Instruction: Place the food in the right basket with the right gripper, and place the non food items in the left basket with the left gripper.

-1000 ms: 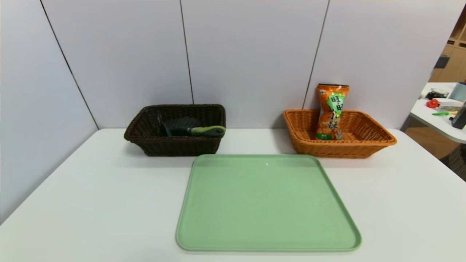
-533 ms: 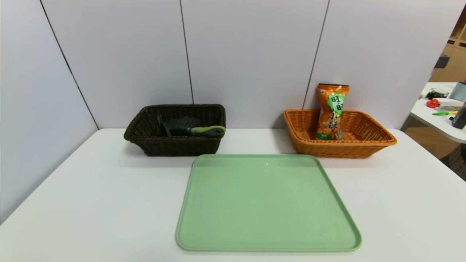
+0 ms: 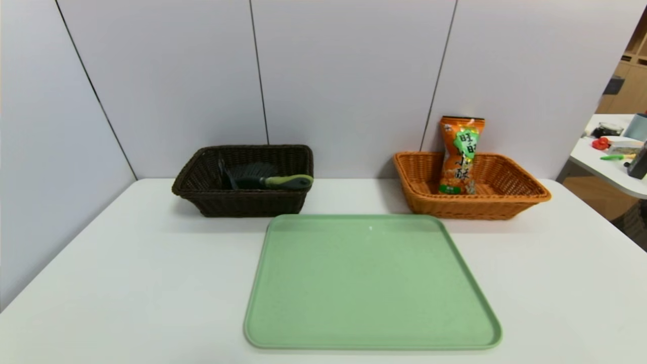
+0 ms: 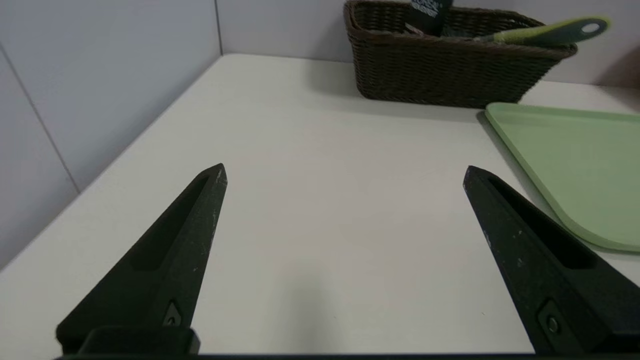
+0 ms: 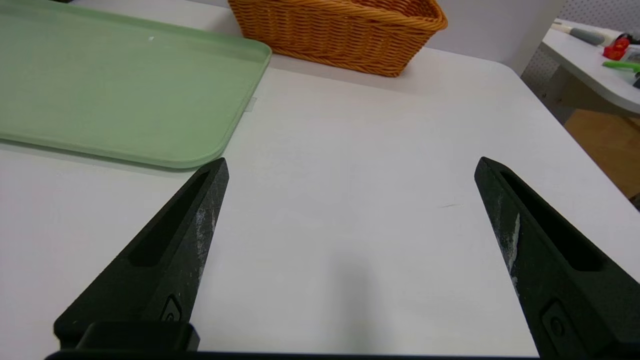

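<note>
The orange snack bag [image 3: 459, 155] stands upright inside the orange-tan right basket [image 3: 520, 194], leaning on the back wall. In the dark brown left basket [image 3: 242, 202] lies the brush [image 3: 268, 178], its olive-green handle resting over the rim [image 4: 545, 32]. The top of the black tube [image 4: 430, 10] pokes up in that basket. My left gripper [image 4: 342, 172] hovers open over bare table, near the front left, well short of the left basket [image 4: 450, 75]. My right gripper [image 5: 350, 167] is open over bare table at the front right, short of the right basket [image 5: 345, 40]. Neither arm shows in the head view.
An empty green tray [image 3: 371, 283] lies in the middle of the white table [image 3: 126, 283], between both grippers. Grey wall panels stand behind the baskets. A second table with small items [image 3: 614, 151] stands off to the right.
</note>
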`<act>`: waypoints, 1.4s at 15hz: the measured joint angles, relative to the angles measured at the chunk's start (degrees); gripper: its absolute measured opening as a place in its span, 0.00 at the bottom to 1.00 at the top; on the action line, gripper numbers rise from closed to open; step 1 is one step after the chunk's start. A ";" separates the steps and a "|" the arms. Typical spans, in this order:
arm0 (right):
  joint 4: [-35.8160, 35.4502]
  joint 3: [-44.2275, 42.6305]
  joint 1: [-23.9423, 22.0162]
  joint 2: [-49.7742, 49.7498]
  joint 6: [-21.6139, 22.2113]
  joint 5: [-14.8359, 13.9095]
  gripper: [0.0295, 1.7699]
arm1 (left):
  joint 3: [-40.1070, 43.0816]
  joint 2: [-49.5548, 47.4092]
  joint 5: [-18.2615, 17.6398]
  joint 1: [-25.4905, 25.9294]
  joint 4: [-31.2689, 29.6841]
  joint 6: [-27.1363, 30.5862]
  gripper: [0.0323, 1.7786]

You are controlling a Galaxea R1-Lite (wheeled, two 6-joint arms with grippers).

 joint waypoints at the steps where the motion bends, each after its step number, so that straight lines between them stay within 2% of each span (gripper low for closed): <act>1: 0.02 0.00 0.00 0.00 1.30 0.00 0.96 | 0.00 0.00 -0.54 0.00 2.34 -0.87 0.95; 8: 0.16 0.00 0.00 0.00 5.27 -0.74 0.96 | 0.00 0.02 -0.74 0.00 3.08 -1.24 0.95; 19: -0.01 0.00 0.00 -0.02 5.60 -1.18 0.96 | 0.00 0.02 -0.69 0.00 3.08 -1.24 0.95; 21: 0.00 0.00 0.00 0.00 6.53 -2.32 0.96 | 0.00 0.02 -0.74 0.00 3.11 -1.24 0.95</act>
